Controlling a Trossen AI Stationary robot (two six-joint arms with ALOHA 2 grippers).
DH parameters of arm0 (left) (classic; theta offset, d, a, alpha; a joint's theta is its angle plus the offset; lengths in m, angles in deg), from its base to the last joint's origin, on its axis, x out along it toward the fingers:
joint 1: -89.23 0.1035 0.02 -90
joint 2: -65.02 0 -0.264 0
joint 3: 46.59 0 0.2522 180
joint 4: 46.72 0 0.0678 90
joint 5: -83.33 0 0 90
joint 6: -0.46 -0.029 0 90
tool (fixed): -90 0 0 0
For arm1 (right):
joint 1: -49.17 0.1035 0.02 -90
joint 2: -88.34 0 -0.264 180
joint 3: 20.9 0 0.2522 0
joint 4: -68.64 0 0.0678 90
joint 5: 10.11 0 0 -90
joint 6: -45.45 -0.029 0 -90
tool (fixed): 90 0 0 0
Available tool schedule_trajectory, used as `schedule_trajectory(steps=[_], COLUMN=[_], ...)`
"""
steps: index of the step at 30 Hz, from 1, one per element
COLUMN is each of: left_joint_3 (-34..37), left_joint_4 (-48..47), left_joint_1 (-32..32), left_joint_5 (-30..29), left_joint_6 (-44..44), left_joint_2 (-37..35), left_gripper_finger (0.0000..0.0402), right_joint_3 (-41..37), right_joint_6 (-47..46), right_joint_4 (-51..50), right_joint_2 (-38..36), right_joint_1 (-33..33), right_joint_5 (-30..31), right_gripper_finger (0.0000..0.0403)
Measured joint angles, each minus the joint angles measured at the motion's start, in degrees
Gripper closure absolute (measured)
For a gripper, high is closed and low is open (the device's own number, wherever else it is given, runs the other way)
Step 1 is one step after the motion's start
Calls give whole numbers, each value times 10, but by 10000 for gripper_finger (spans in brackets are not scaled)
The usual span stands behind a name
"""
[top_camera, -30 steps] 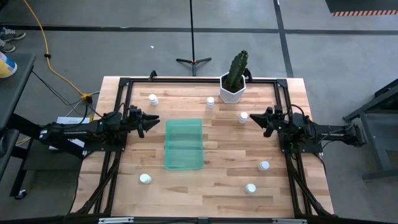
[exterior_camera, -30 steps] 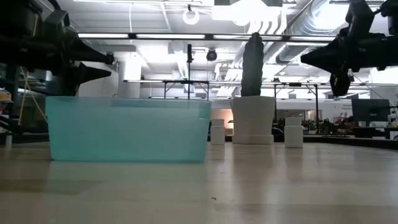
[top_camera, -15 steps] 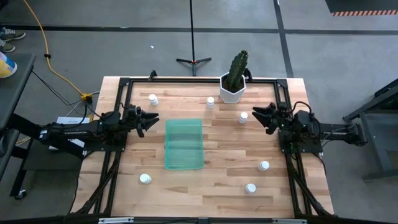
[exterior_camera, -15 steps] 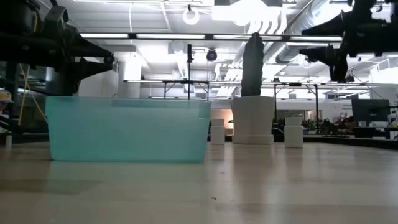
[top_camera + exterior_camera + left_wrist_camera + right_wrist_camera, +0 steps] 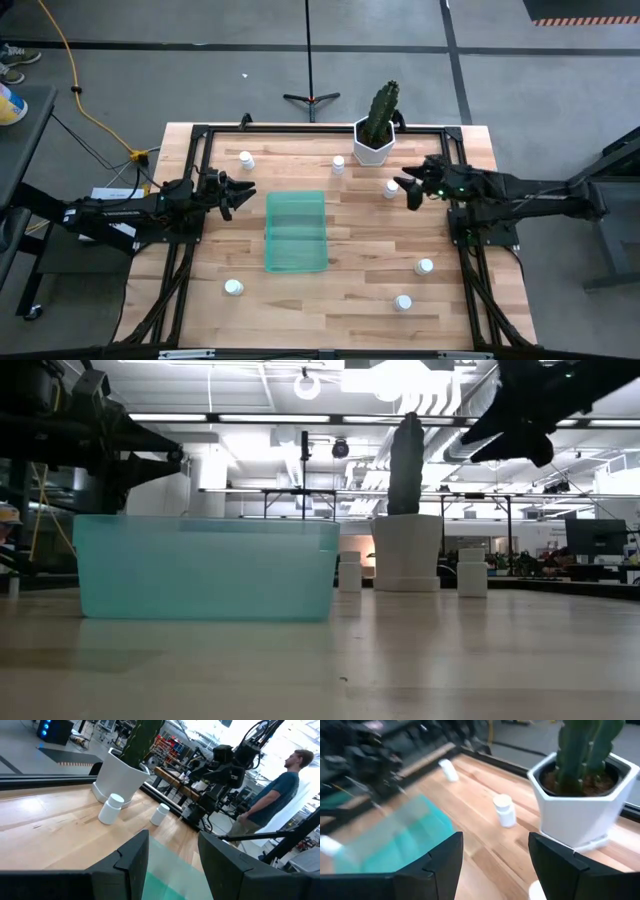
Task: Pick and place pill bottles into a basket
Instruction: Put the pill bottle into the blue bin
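Note:
The translucent green basket stands on its flat bottom mid-table. Several white pill bottles stand upright around it: two at the far side, one right of the basket, others at the near side. My right gripper hovers open, raised above the table just right of the bottle, touching nothing. My left gripper hangs open left of the basket, with nothing between its fingers.
A white hexagonal pot with a cactus stands at the far edge, close to my right gripper. A black frame rail runs along the table's sides. A person stands beyond the table's right side.
My right gripper has opened, risen higher above the table and tipped its fingers downward, staying just right of the bottle beside the basket.

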Motion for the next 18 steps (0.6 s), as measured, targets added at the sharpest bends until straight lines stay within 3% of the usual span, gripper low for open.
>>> schedule_trajectory(steps=[9, 18], left_joint_3=[0, 0], left_joint_4=[0, -3], left_joint_1=[0, 0], left_joint_5=[0, 0], left_joint_6=[0, 0], left_joint_2=[0, 0], left_gripper_finger=[197, 197], right_joint_3=[84, 172], right_joint_6=[-60, -251], right_joint_4=[-27, -170], right_joint_2=[96, 169], right_joint_1=[-1, -27], right_joint_5=[21, -2], right_gripper_finger=[182, 182])
